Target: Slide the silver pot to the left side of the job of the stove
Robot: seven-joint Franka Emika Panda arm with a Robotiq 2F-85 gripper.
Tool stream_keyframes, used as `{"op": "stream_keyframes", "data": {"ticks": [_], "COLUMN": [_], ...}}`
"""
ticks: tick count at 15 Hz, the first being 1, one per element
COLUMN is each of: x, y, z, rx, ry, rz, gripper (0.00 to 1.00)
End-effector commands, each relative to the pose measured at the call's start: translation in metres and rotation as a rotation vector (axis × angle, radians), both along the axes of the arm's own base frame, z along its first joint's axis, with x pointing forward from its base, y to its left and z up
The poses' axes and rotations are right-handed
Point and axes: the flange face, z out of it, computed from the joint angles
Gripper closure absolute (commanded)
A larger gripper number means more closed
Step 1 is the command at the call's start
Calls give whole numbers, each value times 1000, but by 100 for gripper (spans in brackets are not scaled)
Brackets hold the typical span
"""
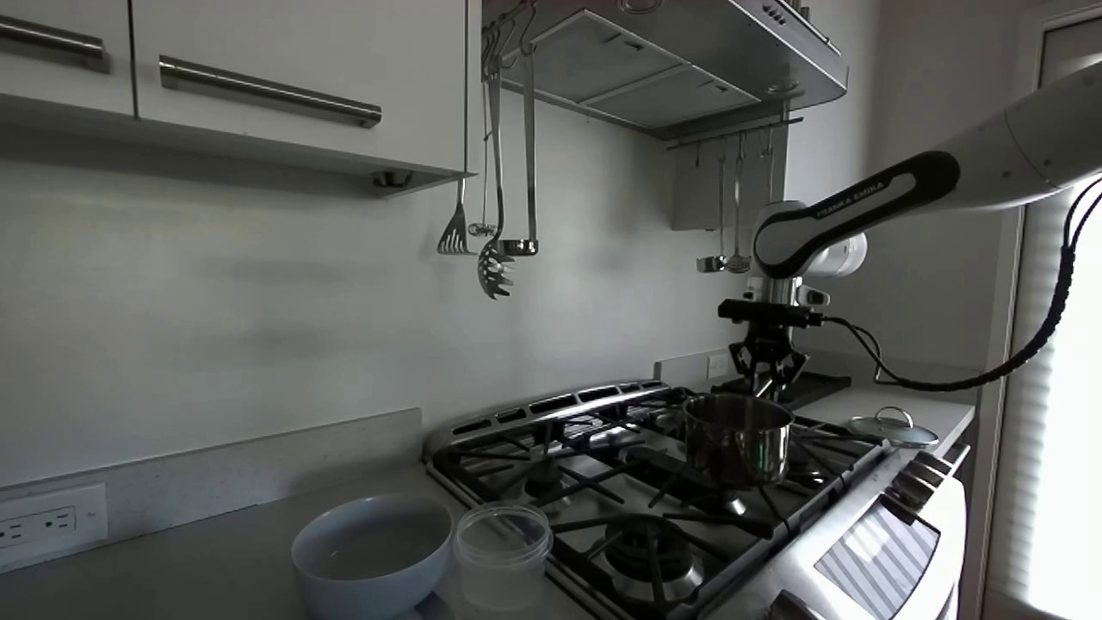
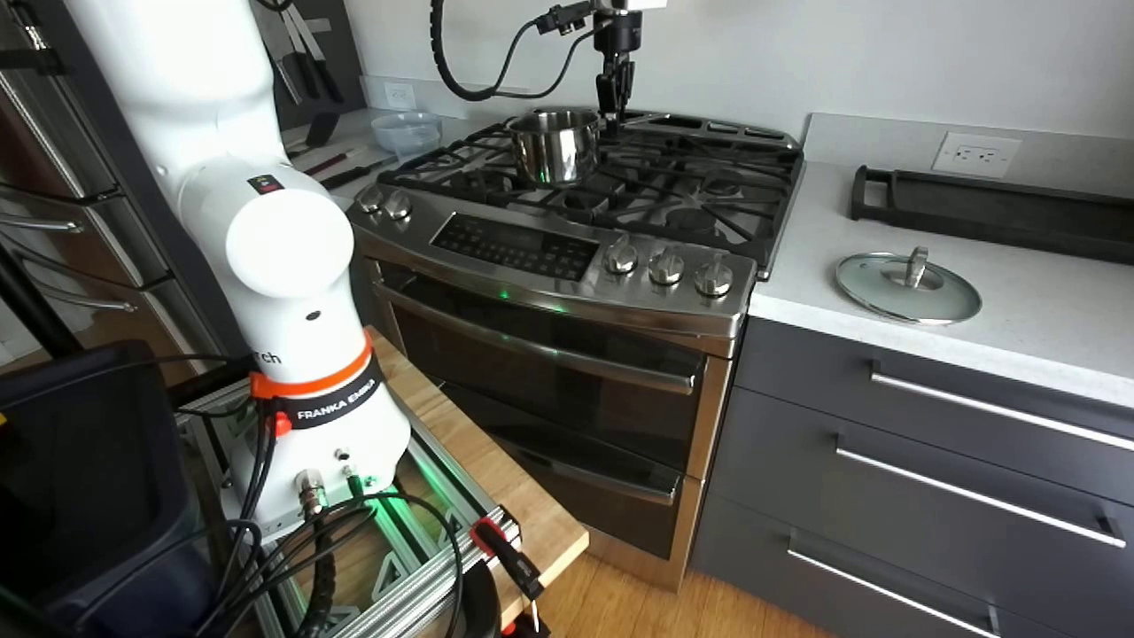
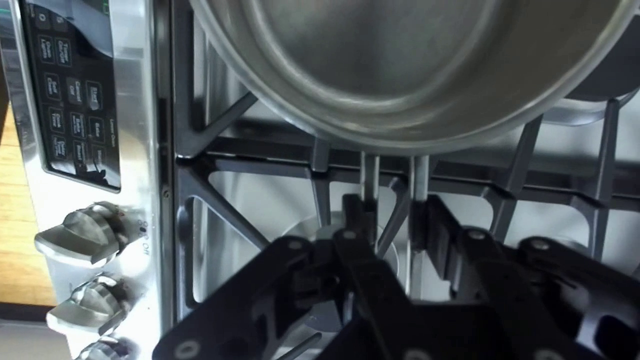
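Tool point(image 3: 393, 212) around silver pot's point(image 2: 555, 149) handle point(image 3: 419, 177)

glossy metal pot point(image 2: 554, 152), shiny steel stove point(image 2: 540, 291), smooth glass lid point(image 2: 904, 297)

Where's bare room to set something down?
In an exterior view: pale counter right of the round glass lid, alongside the long black tray; black stove grates nearest three steel knobs. Crowded: around the cylindrical silver pot, black pincer at its handle.
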Motion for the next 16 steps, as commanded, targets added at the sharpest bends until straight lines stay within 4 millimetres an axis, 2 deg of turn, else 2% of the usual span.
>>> {"op": "stream_keyframes", "data": {"ticks": [1,10,16], "x": [-6,-17,-21], "y": [16,67,86], "z": [-1,0,-6], "rx": [41,90,152], "ry": [15,24,50], "rz": [23,100,146], "gripper": [92,92,92]}}
